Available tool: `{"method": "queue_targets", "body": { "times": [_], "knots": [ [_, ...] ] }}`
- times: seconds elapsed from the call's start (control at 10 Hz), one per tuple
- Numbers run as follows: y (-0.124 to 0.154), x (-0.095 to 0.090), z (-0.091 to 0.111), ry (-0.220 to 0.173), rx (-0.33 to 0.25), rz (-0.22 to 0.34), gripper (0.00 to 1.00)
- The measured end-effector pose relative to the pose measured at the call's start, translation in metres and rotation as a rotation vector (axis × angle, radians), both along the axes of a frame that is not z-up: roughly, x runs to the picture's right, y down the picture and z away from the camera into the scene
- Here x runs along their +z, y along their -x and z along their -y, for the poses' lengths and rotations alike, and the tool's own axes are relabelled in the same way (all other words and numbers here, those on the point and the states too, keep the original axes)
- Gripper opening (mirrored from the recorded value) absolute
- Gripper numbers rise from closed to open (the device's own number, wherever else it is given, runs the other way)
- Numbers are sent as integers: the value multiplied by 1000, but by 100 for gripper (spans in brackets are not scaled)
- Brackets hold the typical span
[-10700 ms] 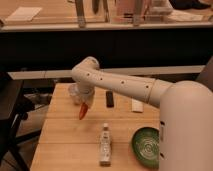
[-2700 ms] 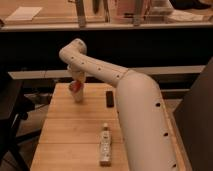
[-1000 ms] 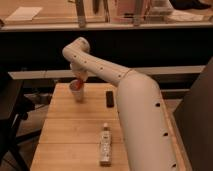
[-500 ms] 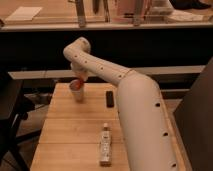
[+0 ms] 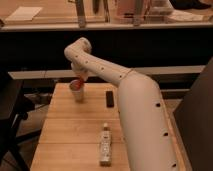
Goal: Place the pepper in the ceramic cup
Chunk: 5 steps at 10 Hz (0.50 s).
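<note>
nearest the camera, a clear bottle point(image 5: 105, 145) with a white cap lies flat on the wooden worktop point(image 5: 65, 135), its long axis running front to back. the robot's white arm point(image 5: 140, 110) rises from the lower right and reaches across the worktop toward the far left. beyond the bottle, a small dark block point(image 5: 109, 98) lies just beside the arm.

further back, at the far left part of the worktop, the cup point(image 5: 77, 94) stands upright. the pepper point(image 5: 75, 84) sits at the cup's mouth, its orange-red body showing at the rim, partly inside by the look of it. its long axis appears tilted, one end down into the cup and the other up toward the right; which end is the tip cannot be made out.

the claw point(image 5: 80, 80) hangs directly over the cup, touching or just above the pepper. whether it is grasping the pepper or has released it cannot be told from this view.

judgement on handling: the pepper is light, with a smooth and somewhat slippery skin, firm but easily bruised. the thick upper part is the best place for a hold. the cup is rigid, breakable and light enough to tip if pushed sideways.

behind the worktop runs a dark counter front point(image 5: 150, 47).
</note>
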<state>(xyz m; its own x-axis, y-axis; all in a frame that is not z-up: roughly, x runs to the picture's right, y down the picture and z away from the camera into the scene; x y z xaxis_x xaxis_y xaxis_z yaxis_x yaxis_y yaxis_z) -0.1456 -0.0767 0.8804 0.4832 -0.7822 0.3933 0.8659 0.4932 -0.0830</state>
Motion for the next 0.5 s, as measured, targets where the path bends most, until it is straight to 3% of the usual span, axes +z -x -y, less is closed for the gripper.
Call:
{"method": "queue_targets", "body": {
  "times": [0.5],
  "knots": [
    [-1,2,2,-4,17,3,26]
  ]
}}
